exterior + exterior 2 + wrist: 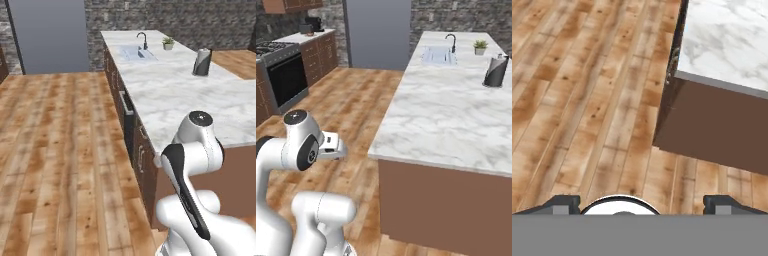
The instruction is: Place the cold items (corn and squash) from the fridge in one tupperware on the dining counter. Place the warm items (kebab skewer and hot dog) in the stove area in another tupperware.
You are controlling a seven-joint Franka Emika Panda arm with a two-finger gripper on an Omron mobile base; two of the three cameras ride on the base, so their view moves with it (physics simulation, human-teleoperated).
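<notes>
I'm in a home kitchen. Long white-grey marbled dining counter [446, 115] with brown base panels runs on my right, with an inset steel sink [438, 55] and dark curved faucet [451, 42] at its far end, a small potted green plant [480, 47] and a dark grey kettle-like jug [495, 71] near it. Steel gas stove [282, 75] with black oven front far left, tall grey fridge [377, 32] against the far stone wall, warm wood plank floor [55, 150].
</notes>
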